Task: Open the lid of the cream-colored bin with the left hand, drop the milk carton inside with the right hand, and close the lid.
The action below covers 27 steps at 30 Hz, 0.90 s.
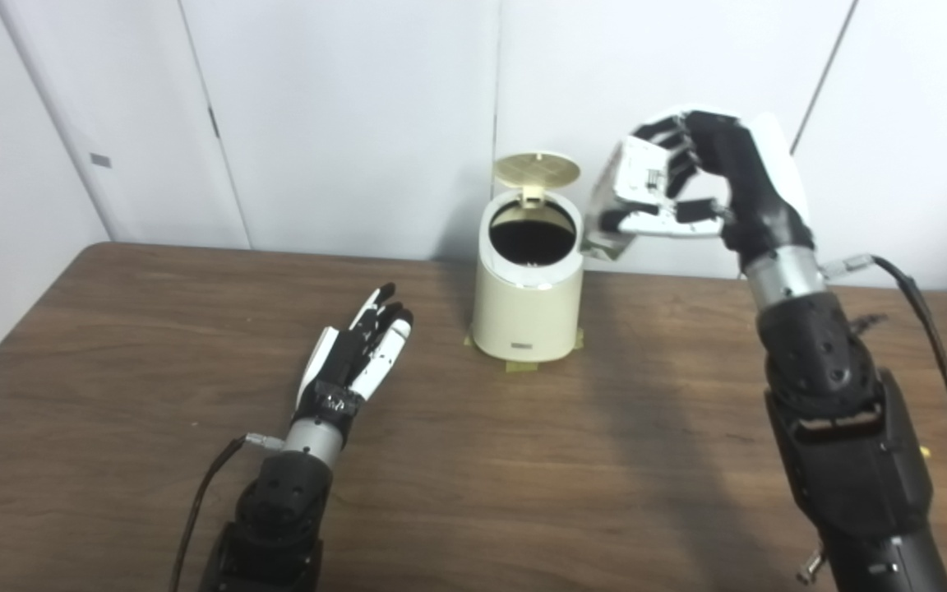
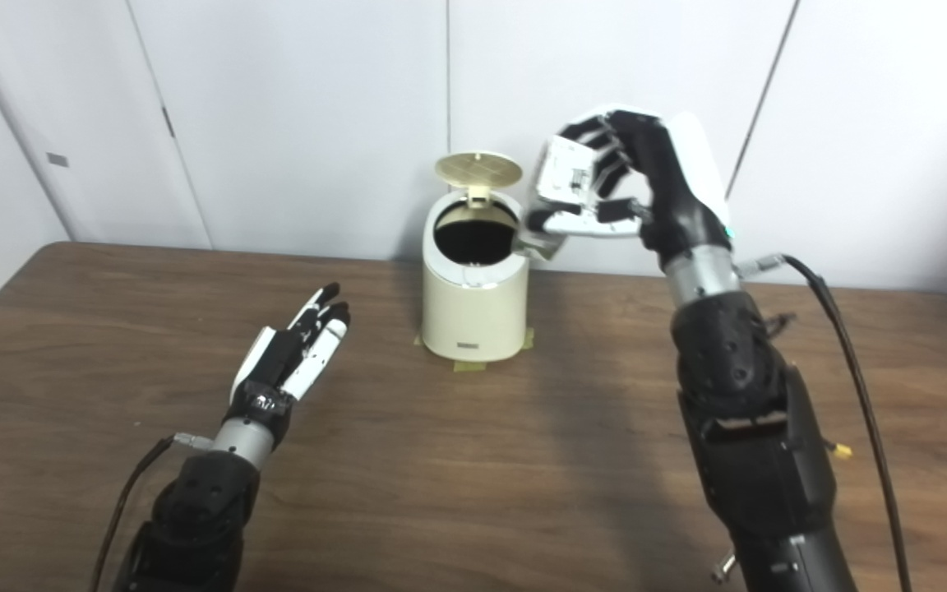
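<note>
The cream-colored bin stands at the back middle of the table, its round lid tipped up and back so the dark opening shows. My right hand is raised to the right of the bin's rim, shut on the white milk carton. The carton lies tilted, its lower end just beside and above the rim. My left hand rests low over the table, left of the bin and apart from it, open with its fingers stretched toward the bin.
The brown wooden table runs wide in front of the bin. Tape strips mark the bin's foot. White wall panels stand right behind the bin. A black cable trails from my right wrist.
</note>
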Motion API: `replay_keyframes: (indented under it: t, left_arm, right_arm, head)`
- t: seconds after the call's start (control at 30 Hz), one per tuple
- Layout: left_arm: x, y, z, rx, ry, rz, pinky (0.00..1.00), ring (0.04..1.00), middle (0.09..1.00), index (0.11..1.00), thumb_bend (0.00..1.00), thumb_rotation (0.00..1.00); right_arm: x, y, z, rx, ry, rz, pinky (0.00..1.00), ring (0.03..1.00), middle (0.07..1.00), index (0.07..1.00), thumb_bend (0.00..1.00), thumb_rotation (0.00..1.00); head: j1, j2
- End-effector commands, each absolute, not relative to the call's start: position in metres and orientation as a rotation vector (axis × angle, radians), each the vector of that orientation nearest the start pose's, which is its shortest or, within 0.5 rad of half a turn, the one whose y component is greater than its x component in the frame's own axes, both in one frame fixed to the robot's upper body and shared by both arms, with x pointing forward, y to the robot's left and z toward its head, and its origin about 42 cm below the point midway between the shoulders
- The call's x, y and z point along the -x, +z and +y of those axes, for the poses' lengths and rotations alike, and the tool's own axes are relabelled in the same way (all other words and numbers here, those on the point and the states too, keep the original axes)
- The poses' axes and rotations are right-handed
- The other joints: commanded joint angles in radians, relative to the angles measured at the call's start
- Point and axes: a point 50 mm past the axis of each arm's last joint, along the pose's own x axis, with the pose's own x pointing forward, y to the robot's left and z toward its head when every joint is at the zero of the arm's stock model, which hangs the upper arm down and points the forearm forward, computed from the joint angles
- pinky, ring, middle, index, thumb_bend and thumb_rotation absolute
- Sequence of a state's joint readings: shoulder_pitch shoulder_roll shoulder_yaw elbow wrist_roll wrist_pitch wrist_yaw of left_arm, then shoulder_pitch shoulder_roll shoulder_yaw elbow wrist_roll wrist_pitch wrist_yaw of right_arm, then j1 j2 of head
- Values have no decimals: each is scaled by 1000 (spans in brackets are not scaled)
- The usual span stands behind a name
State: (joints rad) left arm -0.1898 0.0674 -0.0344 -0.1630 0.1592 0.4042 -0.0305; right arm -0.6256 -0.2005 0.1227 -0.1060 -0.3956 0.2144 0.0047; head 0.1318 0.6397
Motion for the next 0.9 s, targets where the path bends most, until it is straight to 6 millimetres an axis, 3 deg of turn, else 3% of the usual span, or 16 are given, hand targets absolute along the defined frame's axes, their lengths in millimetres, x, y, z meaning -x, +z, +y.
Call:
replay_keyframes:
  t: [0.0,0.3,0.7,0.87]
  left_arm:
    - [-341,187,204,-213,-29,-34,872,953,958,984,355,759]
    - [-337,183,200,-230,-21,-19,884,950,976,987,381,778]
    - [-334,181,213,-245,-12,-15,923,957,954,986,364,812]
    - [-336,182,215,-232,-17,-20,896,965,973,985,349,791]
  right_arm:
    - [-422,364,-176,571,50,-700,314,374,487,527,514,0]
    - [-439,362,-156,585,58,-706,313,374,495,535,512,0]
    - [-457,348,-146,520,37,-657,317,375,490,522,514,0]
    - [-461,349,-141,511,27,-663,301,397,495,526,496,0]
  head:
    - [8,-1]
    - [-6,-4]
    - [-60,0]
    - [-62,-4]
